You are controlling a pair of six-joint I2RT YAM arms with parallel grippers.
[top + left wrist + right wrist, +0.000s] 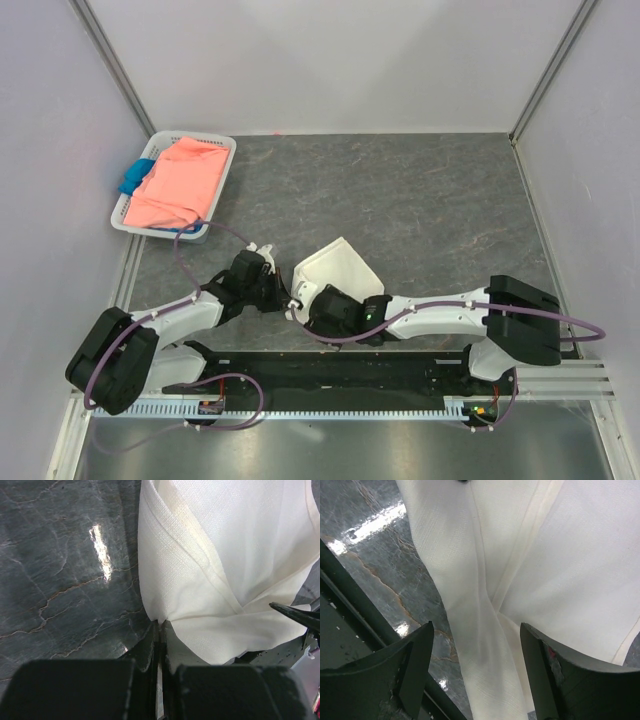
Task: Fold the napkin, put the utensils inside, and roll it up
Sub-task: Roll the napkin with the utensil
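The off-white napkin [340,268] lies partly folded on the grey table near the front, between my two arms. My left gripper [282,292] is shut on its near left corner; in the left wrist view the jaws pinch the cloth's edge [161,622] and the napkin [225,565] spreads away from them. My right gripper [318,305] is open at the napkin's near edge; in the right wrist view a twisted fold of the napkin [485,645] runs between its spread fingers [417,655], untouched. The spoon is out of view.
A white basket [222,148] at the far left holds a salmon-pink cloth [180,182] and a blue cloth [134,176]. The table's black front rail [350,630] lies just on the near side of my grippers. White walls enclose the table.
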